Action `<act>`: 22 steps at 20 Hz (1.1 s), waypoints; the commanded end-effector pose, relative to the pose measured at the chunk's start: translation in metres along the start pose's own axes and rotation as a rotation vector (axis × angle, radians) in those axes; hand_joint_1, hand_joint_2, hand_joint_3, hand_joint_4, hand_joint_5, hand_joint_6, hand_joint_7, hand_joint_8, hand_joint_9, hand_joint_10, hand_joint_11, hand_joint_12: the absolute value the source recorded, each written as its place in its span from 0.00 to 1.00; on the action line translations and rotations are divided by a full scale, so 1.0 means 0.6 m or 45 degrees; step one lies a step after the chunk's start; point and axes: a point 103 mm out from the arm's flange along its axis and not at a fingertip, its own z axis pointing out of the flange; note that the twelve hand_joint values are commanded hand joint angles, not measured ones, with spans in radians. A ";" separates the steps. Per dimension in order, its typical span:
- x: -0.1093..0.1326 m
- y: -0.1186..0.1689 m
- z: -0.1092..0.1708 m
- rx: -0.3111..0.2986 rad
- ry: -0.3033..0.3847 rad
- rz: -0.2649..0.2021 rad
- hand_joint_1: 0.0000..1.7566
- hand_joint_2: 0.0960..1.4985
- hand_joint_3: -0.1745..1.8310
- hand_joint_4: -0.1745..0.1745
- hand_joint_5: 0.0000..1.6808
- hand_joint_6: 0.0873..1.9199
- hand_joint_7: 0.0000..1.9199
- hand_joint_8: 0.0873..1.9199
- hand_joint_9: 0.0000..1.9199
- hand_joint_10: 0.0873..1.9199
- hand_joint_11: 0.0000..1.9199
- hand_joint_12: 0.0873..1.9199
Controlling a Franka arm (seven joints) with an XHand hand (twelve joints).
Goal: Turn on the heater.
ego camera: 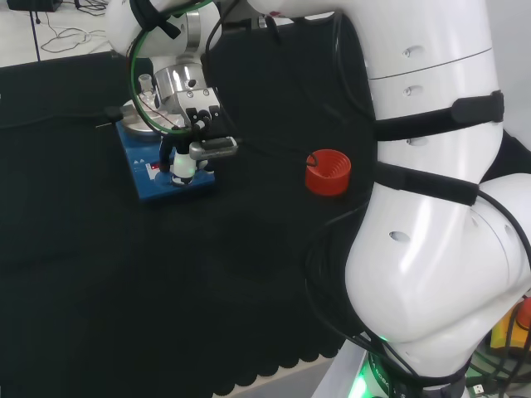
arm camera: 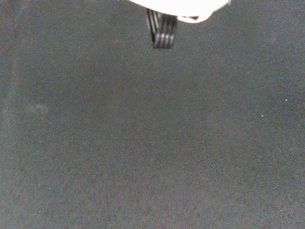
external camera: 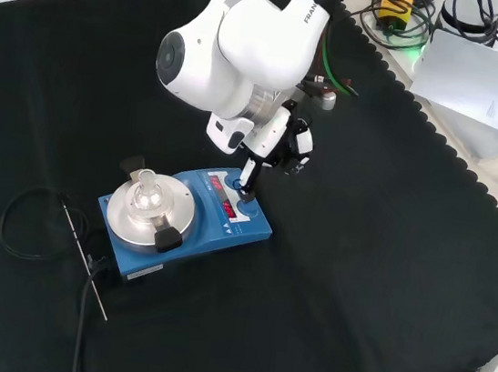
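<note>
One finger (external camera: 248,181) of the hand (external camera: 278,139) is stretched straight down onto the front panel of the heater (external camera: 225,224), its tip at or on a round blue knob (external camera: 248,210) beside the red displays (external camera: 226,198); the rest of the hand appears folded back under the wrist, and nothing is gripped. In the head view the hand (ego camera: 192,149) is seen over the near end of the blue heater (ego camera: 158,178).

Trouble is judged most likely at the fingertip. If the tip is set off the knob's middle, it could slide off and the switch would be left untouched. If the press is carried too far, the heater could be shoved along the cloth (external camera: 386,259), since it merely rests there. A small glass flask (external camera: 144,192) is stood on the round steel plate (external camera: 125,220), held by black clamps; a jolt to the base could shake it. The thin probe rod (external camera: 84,256) and black cable (external camera: 21,211) lying at the heater's left in the front view could be dragged with it.

The bench is covered with black cloth with a scalloped edge, smooth around the heater. A red ribbed ring (ego camera: 328,172) is stood well apart on the cloth in the head view. Beyond the cloth, cables (external camera: 490,25) and a white sheet (external camera: 474,78) are seen on a pale floor.
</note>
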 end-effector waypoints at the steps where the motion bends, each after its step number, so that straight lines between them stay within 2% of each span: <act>1: 0.000 0.000 -0.002 -0.002 -0.002 -0.001 0.81 0.43 0.60 0.29 0.15 0.21 0.83 0.79 0.87 0.81 0.65 0.70; 11: 0.010 0.004 -0.004 0.013 -0.021 0.020 0.81 0.43 0.60 0.29 0.16 0.21 0.83 0.78 0.87 0.81 0.65 0.70; 22: 0.013 0.006 -0.002 0.024 -0.023 0.006 0.81 0.43 0.61 0.29 0.16 0.21 0.83 0.78 0.87 0.81 0.65 0.70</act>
